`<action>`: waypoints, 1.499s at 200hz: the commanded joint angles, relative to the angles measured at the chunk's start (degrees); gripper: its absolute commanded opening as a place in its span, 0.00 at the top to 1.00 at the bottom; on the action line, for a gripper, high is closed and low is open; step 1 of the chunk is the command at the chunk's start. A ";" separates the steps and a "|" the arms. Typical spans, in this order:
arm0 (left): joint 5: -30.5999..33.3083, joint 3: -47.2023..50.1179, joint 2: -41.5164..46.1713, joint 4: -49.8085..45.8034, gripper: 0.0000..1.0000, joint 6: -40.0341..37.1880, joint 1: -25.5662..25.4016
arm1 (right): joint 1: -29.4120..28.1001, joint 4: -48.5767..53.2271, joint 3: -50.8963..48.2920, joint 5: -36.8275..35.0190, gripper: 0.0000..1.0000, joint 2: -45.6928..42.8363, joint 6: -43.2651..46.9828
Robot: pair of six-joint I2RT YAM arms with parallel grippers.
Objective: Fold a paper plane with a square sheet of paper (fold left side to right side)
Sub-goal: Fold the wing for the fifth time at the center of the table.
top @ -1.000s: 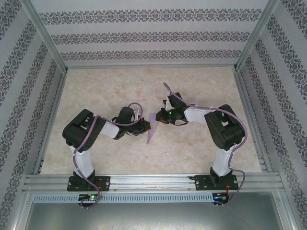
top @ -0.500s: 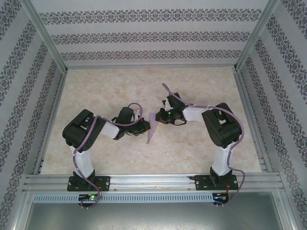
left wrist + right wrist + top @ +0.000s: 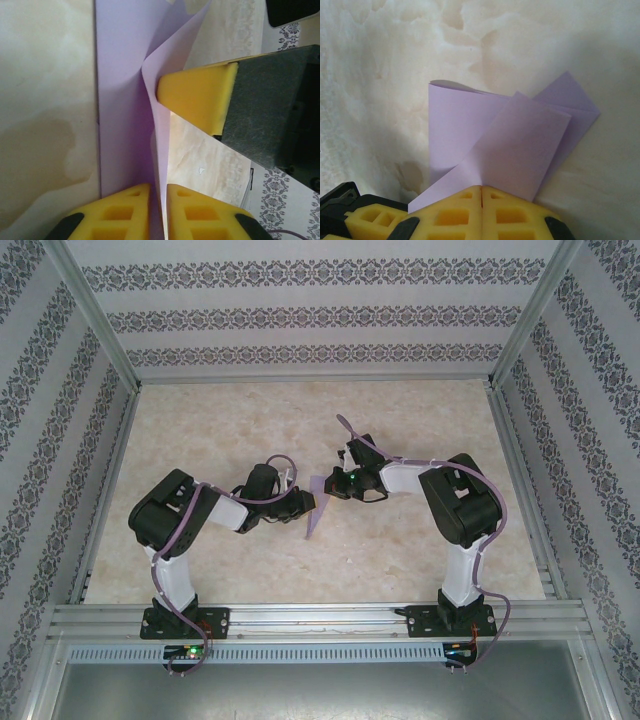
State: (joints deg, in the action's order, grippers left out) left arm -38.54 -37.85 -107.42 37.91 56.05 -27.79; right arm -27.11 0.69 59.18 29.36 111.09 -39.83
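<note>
**Right hand** (image 3: 481,189): fingers closed together on a raised flap of the square sheet of paper (image 3: 470,130).
**Left hand** (image 3: 158,189): narrow, with a flap standing between its fingers. Whether it pinches the flap, cannot tell.
**Sheet:** lilac, part-folded and pointed, at mid-table, well clear of every edge.
**Handling note:** the fold probably wants one hand anchoring while the other carries the left flap squarely onto the right edge, then presses along the crease.
**Table** (image 3: 200,420): pale, marbled, matte.
**Enclosure:** striped patterned wallpaper (image 3: 300,315), aluminium frame (image 3: 90,320).
</note>
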 commanded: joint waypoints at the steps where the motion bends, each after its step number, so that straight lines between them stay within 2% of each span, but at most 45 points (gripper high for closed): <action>1: 11.55 1.28 0.44 -8.98 0.81 -3.04 1.24 | 0.30 5.13 -2.51 -4.31 1.00 1.54 1.34; 29: 13.09 1.22 6.17 -14.44 0.74 -5.14 1.52 | 0.33 4.98 -2.75 -4.41 1.00 1.41 1.25; 55: 13.92 0.72 12.35 -21.32 0.73 -7.64 1.84 | 0.31 4.84 -2.65 -4.16 1.00 1.15 1.34; 102: 5.28 -2.50 17.15 -27.79 0.84 -9.31 1.20 | 0.30 4.87 -2.71 -4.14 1.00 1.15 1.43; 144: 0.40 -6.60 14.98 -28.68 0.89 -8.76 -1.98 | -0.03 5.13 -2.44 -4.16 1.00 1.48 1.51; 188: -0.98 -11.74 9.56 -30.04 0.90 -10.25 -3.98 | -0.13 5.81 -2.08 -4.36 1.00 1.76 1.91; 300: 2.22 -16.95 2.12 -40.09 0.90 -17.46 -3.95 | -0.22 8.42 -1.37 -5.61 1.00 1.94 3.36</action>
State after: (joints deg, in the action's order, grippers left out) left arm -37.95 -53.30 -104.60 2.11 41.67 -31.44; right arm -27.16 0.93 59.13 28.95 110.93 -38.26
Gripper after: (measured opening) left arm 0.098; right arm 0.043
